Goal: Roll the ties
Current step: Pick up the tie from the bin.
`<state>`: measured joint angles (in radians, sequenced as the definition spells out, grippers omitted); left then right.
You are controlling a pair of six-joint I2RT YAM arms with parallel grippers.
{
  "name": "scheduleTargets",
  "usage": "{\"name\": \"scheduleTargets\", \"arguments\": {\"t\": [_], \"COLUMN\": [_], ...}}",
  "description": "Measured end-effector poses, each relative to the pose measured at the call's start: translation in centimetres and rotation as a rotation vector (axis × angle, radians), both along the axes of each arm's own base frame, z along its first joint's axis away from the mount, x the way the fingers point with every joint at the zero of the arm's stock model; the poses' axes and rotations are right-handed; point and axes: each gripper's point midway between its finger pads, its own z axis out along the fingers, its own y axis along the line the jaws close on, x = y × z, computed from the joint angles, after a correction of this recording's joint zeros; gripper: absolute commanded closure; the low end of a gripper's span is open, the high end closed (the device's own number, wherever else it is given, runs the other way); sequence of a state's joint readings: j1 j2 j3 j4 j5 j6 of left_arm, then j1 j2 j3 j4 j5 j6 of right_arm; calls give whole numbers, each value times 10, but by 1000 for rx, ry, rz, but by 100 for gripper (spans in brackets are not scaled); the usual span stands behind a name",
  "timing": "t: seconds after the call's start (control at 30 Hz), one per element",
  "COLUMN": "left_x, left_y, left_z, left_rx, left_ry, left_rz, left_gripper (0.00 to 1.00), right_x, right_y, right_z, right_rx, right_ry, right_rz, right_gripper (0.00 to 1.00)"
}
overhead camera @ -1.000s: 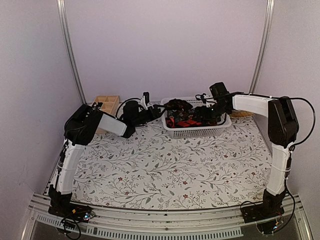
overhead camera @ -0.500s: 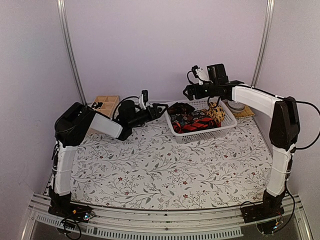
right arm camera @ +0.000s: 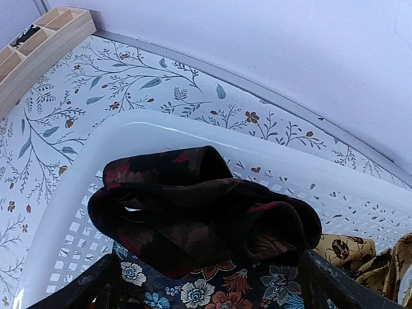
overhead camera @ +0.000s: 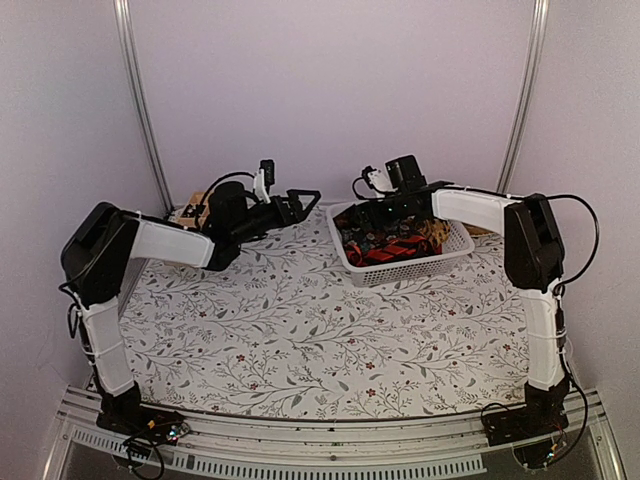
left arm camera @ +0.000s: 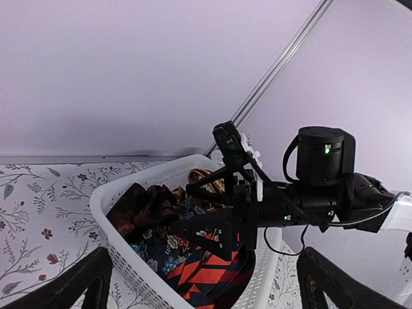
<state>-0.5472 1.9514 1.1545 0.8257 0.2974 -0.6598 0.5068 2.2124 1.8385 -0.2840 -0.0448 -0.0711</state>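
Several ties (overhead camera: 388,244) lay in a heap inside the white basket (overhead camera: 405,268), out at about 1 o'clock on the flowery table cloth (overhead camera: 330,330). No tie lay flat on the cloth, so I think the job was at the picking-out step.

The right gripper (right arm camera: 209,273) hung over the 9 o'clock end of the basket. It was right above a dark flowery tie (right arm camera: 193,212) that sat bunched on top of the heap. Its two fingers were spread wide with the bunch showing between them, and they held nothing. I could not tell if they touched the cloth of the tie.

The left gripper (overhead camera: 305,203) was up in the air at about 11 o'clock. It pointed at the basket from the side, near it but not touching. Its fingers were wide apart too, and it was empty. A wooden tray (right arm camera: 38,45) with little boxes sat at about 10 o'clock.

A tie is soft, light and floppy. It would sag and slip, and it could drag its neighbours along. A red and black tie (left arm camera: 206,270) and a yellow tie (right arm camera: 347,248) lay close by in the same heap. I think the best place to pinch was a thick fold on top of the dark bunch. Its pointed end was hidden.
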Motion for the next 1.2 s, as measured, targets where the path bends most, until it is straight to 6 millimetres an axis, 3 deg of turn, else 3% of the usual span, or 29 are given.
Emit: {"name": "scheduleTargets", "arguments": {"t": [0.17, 0.33, 0.5, 0.73, 0.83, 0.97, 1.07, 1.2], "left_x": [-13, -28, -39, -48, -49, -51, -52, -52], "left_y": [14, 26, 37, 47, 49, 51, 51, 51], "left_z": [17, 29, 9, -26, -25, -12, -8, -8], "left_rx": [57, 116, 187, 259, 265, 255, 251, 251], "left_ry": [-26, -55, -22, 50, 48, 24, 16, 16], "left_rz": [20, 34, 49, 62, 66, 71, 72, 72], "left_gripper": [0, 0, 0, 0, 0, 0, 0, 0], "right_x": [2, -11, -17, -5, 1, 4, 2, -3], "right_y": [-11, -30, -60, -73, -66, -63, -64, -66], "right_z": [-5, -36, -52, -27, -3, 8, -6, -39], "right_rx": [-40, -91, -100, -53, -25, -13, -31, -69], "right_ry": [7, 107, 217, 233, 200, 188, 221, 291], "right_rz": [-49, -78, -136, -182, -173, -170, -171, -174], "right_gripper": [0, 0, 3, 13, 13, 12, 12, 15]}}
